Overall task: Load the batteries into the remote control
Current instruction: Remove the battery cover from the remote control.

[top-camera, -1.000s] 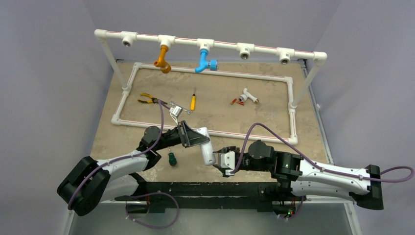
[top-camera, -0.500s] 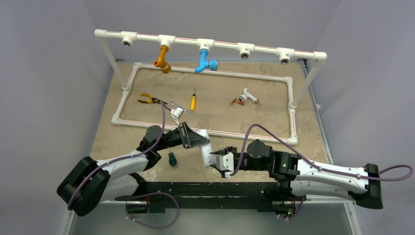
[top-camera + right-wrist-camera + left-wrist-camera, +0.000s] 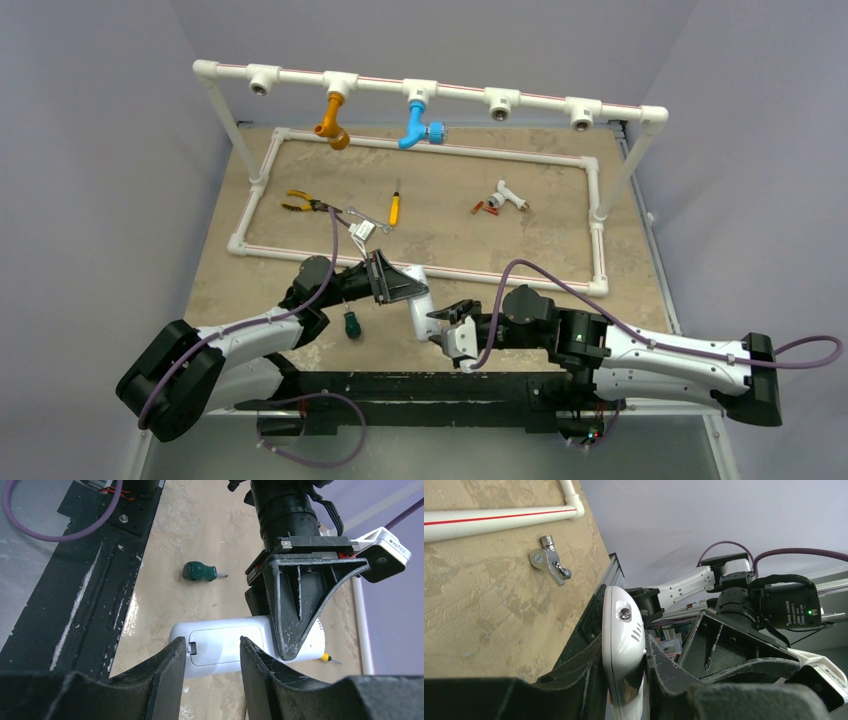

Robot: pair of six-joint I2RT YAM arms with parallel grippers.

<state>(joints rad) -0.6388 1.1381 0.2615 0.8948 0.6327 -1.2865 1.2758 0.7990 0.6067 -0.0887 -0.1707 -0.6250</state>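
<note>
My left gripper (image 3: 398, 285) is shut on the white remote control (image 3: 422, 312) and holds it above the table near the front edge. In the left wrist view the remote (image 3: 623, 630) stands edge-on between the jaws of that gripper (image 3: 624, 672). In the right wrist view the remote's back (image 3: 225, 647) faces the camera, with its battery cover closed. My right gripper (image 3: 212, 652) is open, its fingers either side of the cover's latch end; it also shows in the top view (image 3: 452, 322). The two red-orange batteries (image 3: 485, 209) lie far back on the table beside a white T-fitting (image 3: 510, 197).
A green stubby screwdriver (image 3: 351, 323) lies under the left arm and shows in the right wrist view (image 3: 200, 572). Yellow pliers (image 3: 300, 203) and a yellow screwdriver (image 3: 395, 207) lie inside the white pipe frame (image 3: 520, 277), and a metal tap fitting lies in front of it. Orange and blue taps hang from the rear rail.
My right gripper has turned slightly and closed a little at the remote's lower end. The left gripper and the remote have stayed in place.
</note>
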